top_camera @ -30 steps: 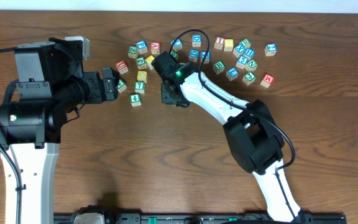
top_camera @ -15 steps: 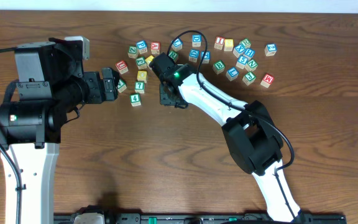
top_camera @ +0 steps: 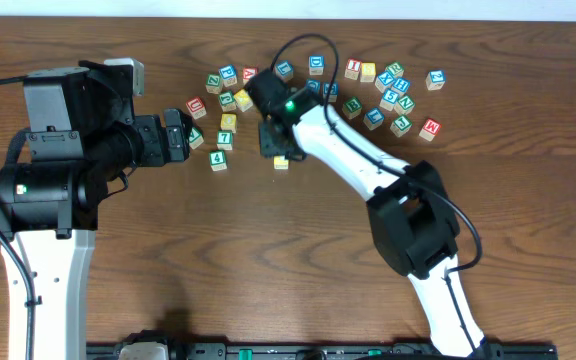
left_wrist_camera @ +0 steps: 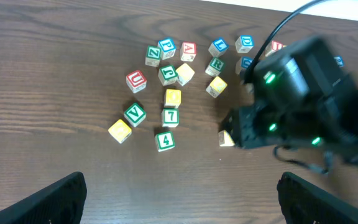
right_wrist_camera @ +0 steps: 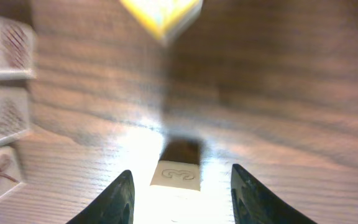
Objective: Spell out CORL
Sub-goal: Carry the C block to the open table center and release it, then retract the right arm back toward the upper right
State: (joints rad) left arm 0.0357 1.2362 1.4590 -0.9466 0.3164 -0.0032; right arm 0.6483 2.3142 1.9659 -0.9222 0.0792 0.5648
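A pale yellow-faced cube [top_camera: 281, 162] stands alone on the table, just in front of the cube cluster. In the right wrist view it [right_wrist_camera: 178, 174] sits between my right gripper's [right_wrist_camera: 182, 196] open fingers, with a gap on each side. In the overhead view my right gripper [top_camera: 274, 140] hovers just behind it. The blue L cube [left_wrist_camera: 218, 46] and green R cube [left_wrist_camera: 216, 65] lie in the cluster, with another pale yellow cube [top_camera: 243, 100] there. My left gripper [top_camera: 180, 135] is open and empty, left of the cluster.
Many other letter and number cubes lie scattered along the far side [top_camera: 388, 95], among them a red U [left_wrist_camera: 135, 79], green V [left_wrist_camera: 134, 114], 7 [left_wrist_camera: 170, 116] and 4 [left_wrist_camera: 165, 141]. Bare wooden table [top_camera: 268, 260] lies in front.
My right gripper has opened and drawn back toward the cluster. The pale yellow cube it covered now stands free on the table. The left arm has not moved.
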